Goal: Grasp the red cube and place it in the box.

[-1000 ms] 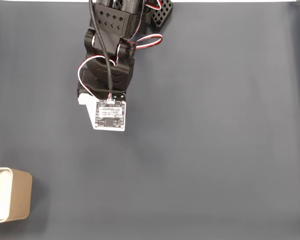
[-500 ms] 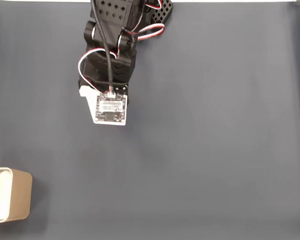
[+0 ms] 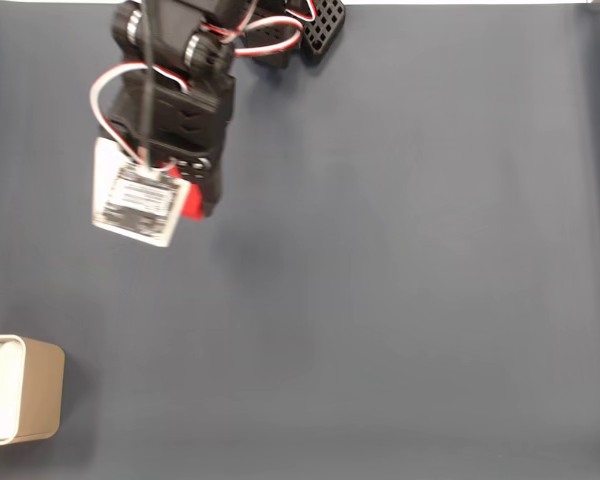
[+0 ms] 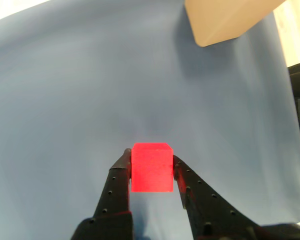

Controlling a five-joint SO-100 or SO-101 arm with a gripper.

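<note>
While the gripper is clamped on the cube by two opposite flat faces, it looks light, stiff, not slippery.

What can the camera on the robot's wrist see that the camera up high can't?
The wrist view alone shows the gripper with both fingers pressed against the red cube. The fixed view alone shows the arm from above and the box's white inside. Both share the tan box, the dark mat, and some red cube.
</note>
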